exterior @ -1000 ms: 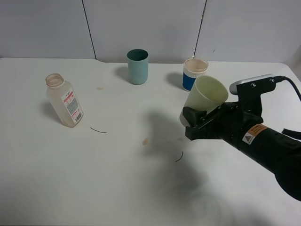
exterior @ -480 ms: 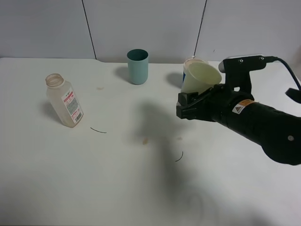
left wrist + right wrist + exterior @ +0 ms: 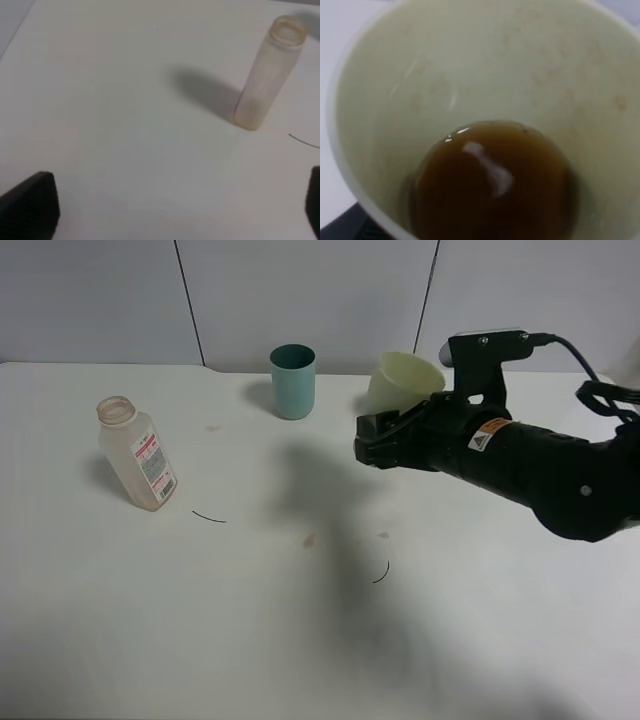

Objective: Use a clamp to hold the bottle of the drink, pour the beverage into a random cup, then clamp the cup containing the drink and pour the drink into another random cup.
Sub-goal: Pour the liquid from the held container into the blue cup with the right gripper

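White table [image 3: 150,640] fills most of the high view, and its near part carries only a soft grey shadow. A little farther in, a thin dark curl [image 3: 381,573] lies on the surface, with a small brown speck [image 3: 310,539] and a second curl [image 3: 209,517] to its left. In the left wrist view the left gripper [image 3: 172,205] hangs over bare table with its black fingertips [image 3: 30,207] spread wide, holding nothing. The bottle [image 3: 270,80] stands well beyond them. In the high view the bottle [image 3: 135,455] stands on its base at the left of the table, its mouth open and its pink-and-white label facing the camera, well apart from everything else. From the right a black arm [image 3: 540,475] reaches toward the middle, raised above the table. Its right gripper [image 3: 385,432] is closed on the lower part of the cup [image 3: 403,382], which it holds off the surface at a tilt, with the rim higher than the base. The right wrist view looks straight into the cup [image 3: 470,60]. The dark brown drink [image 3: 495,185] pools in the bottom, far below the rim, and pale specks dot the inner wall. Farther back and left of the held cup, a teal cup [image 3: 292,382] stands upright near the table's far edge. Behind it rises a grey panelled wall [image 3: 300,290] with two dark seams.
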{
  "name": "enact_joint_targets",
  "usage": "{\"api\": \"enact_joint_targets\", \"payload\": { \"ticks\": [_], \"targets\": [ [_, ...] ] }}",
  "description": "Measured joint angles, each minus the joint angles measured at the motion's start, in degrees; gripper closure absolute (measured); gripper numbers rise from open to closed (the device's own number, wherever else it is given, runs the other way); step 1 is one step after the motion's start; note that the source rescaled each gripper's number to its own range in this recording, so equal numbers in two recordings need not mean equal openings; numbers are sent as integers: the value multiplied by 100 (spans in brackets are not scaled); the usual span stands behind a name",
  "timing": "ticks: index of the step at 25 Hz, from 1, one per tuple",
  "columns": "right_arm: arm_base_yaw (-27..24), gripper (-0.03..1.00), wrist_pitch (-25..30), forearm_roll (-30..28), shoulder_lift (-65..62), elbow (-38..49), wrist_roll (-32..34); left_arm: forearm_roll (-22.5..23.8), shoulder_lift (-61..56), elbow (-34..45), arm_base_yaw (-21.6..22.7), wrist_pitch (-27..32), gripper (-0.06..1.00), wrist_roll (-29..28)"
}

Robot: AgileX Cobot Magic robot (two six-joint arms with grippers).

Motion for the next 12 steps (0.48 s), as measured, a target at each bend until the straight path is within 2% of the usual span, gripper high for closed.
{"api": "enact_joint_targets", "payload": {
  "ticks": [6,7,8,12],
  "targets": [
    [-437,96,349,-2234,428,-432,2174,0,0,0,0,0,-5,0],
    [-506,96,431,-2533,445,-506,2417,0,0,0,0,0,-5,0],
    [-506,96,431,-2533,445,-506,2417,0,0,0,0,0,-5,0],
    [-844,96,894,-3850,459,-871,3316,0,0,0,0,0,-5,0]
  ]
}}
